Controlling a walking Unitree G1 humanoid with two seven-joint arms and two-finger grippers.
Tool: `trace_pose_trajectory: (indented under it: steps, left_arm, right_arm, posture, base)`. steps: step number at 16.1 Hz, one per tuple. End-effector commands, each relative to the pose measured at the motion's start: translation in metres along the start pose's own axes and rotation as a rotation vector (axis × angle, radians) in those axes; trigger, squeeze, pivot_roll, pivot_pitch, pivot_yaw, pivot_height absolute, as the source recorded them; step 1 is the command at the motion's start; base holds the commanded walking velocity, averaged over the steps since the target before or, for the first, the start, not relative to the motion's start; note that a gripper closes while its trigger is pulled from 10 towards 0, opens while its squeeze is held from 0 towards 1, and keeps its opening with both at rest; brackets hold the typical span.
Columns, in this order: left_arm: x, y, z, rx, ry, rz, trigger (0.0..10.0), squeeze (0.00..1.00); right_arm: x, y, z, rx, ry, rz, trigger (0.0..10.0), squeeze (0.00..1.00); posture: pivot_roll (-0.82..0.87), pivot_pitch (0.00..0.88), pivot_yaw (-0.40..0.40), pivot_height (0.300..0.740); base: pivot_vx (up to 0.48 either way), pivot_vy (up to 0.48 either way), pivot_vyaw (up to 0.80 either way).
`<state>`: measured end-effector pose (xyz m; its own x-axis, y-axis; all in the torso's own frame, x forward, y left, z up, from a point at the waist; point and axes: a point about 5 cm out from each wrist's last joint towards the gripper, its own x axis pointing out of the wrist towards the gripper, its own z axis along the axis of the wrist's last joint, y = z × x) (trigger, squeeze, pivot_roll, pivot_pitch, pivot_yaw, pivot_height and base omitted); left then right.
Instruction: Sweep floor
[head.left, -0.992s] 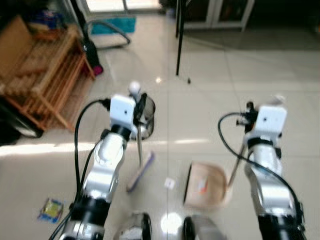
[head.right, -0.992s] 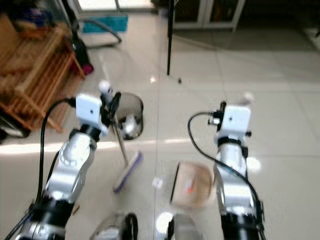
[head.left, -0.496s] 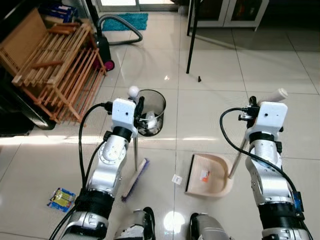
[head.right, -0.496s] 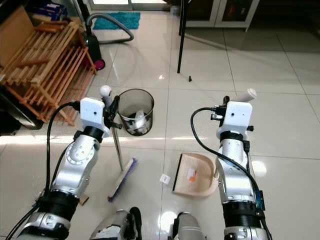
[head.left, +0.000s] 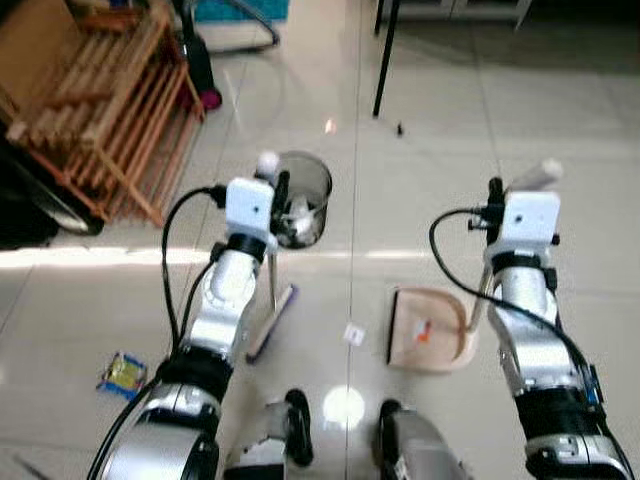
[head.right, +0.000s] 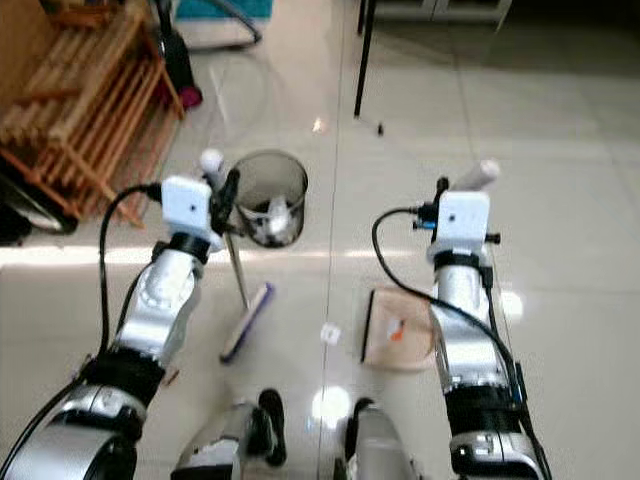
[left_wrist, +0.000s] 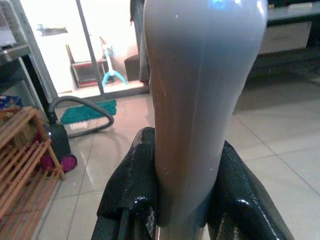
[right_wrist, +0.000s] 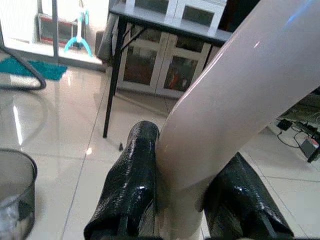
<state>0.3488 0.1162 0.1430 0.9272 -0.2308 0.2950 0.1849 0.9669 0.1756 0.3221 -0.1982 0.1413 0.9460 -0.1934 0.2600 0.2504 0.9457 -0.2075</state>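
Gripping broom (head.left: 272, 318), dustpan (head.left: 427, 328), open tile ahead

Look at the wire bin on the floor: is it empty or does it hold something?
Not empty. The wire bin stands upright, and pale crumpled rubbish shows through its open top. How full it is cannot be told.

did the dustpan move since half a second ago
Cannot tell. The whole view has shifted, so the camera moved. The dustpan lies about as far from the small white scrap beside it as before; any slide is too slight to judge.
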Motion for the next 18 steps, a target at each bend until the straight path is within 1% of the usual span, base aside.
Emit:
trace_pose_trajectory:
  steps: [1, 4, 6, 8, 9, 10, 11, 13, 15, 18]
  left_arm:
    - [0.001, -0.002, 0.003, 0.016, -0.028, -0.013, 10.0, 0.0]
    - [0.005, -0.004, 0.005, 0.016, -0.06, -0.041, 10.0, 0.0]
    - [0.008, -0.005, 0.007, 0.012, -0.077, -0.048, 10.0, 0.0]
    - [0.008, -0.006, 0.006, 0.019, -0.073, -0.051, 10.0, 0.0]
    - [0.008, -0.007, 0.006, 0.013, -0.076, -0.049, 10.0, 0.0]
    - [0.009, -0.008, 0.006, 0.006, -0.078, -0.048, 10.0, 0.0]
    - [0.012, -0.012, 0.008, -0.009, -0.086, -0.044, 10.0, 0.0]
    - [0.014, -0.014, 0.009, -0.023, -0.093, -0.04, 10.0, 0.0]
    - [0.016, -0.015, 0.011, -0.039, -0.101, -0.022, 10.0, 0.0]
    - [0.018, -0.013, 0.011, -0.049, -0.101, 0.003, 10.0, 0.0]
  right_arm:
    - [-0.004, -0.004, -0.004, -0.015, -0.008, -0.022, 10.0, 0.0]
    - [-0.01, -0.001, -0.013, -0.011, 0.009, -0.038, 10.0, 0.0]
    - [-0.011, 0.003, -0.016, 0.029, 0.009, -0.053, 10.0, 0.0]
    - [-0.012, 0.006, -0.017, 0.041, 0.004, -0.065, 10.0, 0.0]
    - [-0.013, 0.008, -0.016, 0.063, -0.001, -0.072, 10.0, 0.0]
    - [-0.014, 0.011, -0.015, 0.077, -0.003, -0.076, 10.0, 0.0]
    - [-0.018, 0.014, -0.01, 0.09, -0.029, -0.078, 10.0, 0.0]
    - [-0.023, 0.014, -0.006, 0.105, -0.049, -0.088, 10.0, 0.0]
    - [-0.03, 0.012, 0.002, 0.123, -0.078, -0.102, 10.0, 0.0]
    - [-0.036, 0.006, 0.006, 0.132, -0.094, -0.112, 10.0, 0.0]
  posture:
    - [-0.01, 0.416, 0.081, 0.74]
    - [0.02, 0.45, 0.093, 0.74]
    - [0.04, 0.458, 0.101, 0.74]
    - [0.04, 0.461, 0.107, 0.74]
    - [0.04, 0.46, 0.109, 0.74]
    - [0.04, 0.461, 0.109, 0.74]
    - [0.04, 0.465, 0.111, 0.74]
    - [0.03, 0.462, 0.11, 0.74]
    - [0.02, 0.453, 0.105, 0.74]
    - [0.02, 0.447, 0.099, 0.74]
  base:
    - [0.0, 0.0, 0.0]
    - [0.0, 0.0, 0.0]
    - [0.0, 0.0, 0.0]
    - [0.0, 0.0, 0.0]
    - [0.0, 0.0, 0.0]
    - [0.0, 0.0, 0.0]
    - [0.0, 0.0, 0.0]
    - [0.0, 0.0, 0.0]
    - [0.0, 0.0, 0.0]
    - [0.0, 0.0, 0.0]
